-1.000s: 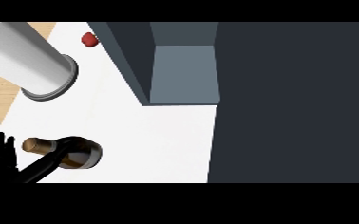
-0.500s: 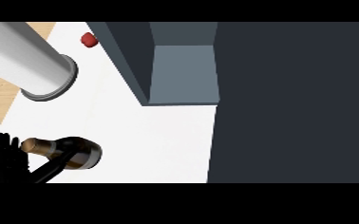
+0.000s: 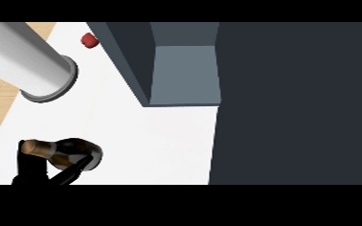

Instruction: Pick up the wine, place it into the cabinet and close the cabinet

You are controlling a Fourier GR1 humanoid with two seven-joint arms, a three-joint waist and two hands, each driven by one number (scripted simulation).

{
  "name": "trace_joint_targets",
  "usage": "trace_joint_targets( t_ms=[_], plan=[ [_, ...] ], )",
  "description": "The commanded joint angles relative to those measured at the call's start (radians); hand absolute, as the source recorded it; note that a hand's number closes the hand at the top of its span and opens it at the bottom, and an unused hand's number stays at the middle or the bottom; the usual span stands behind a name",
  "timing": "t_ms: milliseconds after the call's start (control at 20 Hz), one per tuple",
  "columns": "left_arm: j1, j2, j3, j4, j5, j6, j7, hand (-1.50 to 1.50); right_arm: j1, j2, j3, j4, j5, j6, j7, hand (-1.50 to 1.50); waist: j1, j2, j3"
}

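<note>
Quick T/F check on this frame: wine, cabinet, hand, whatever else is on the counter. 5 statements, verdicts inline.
1. The left hand is reaching for the wine. True.
2. The wine is already inside the cabinet. False: it is at the lower left of the counter, apart from the cabinet.
3. The cabinet is shut. False: it stands open, its inside showing.
4. A small red thing lies beside the cabinet's upper left edge. True.
5. The grey cylinder lies on the wine. False: it is at the upper left, well apart from the bottle.
</note>
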Motion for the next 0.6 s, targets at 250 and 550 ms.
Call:
trace_joint_targets(
  t_ms=[250,550],
  plan=[
    [-0.041,-0.003,-0.013,0.230,0.133,-0.047,-0.213,-1.50,0.014,-0.003,-0.045,-0.184,-0.077,-0.016,0.070,-1.50,0.009,0.003,0.000],
    [-0.112,-0.003,0.028,0.276,0.209,-0.066,-0.241,-1.50,0.015,-0.019,-0.027,-0.253,-0.063,-0.015,0.128,-1.50,0.003,0.001,0.000]
  ],
)
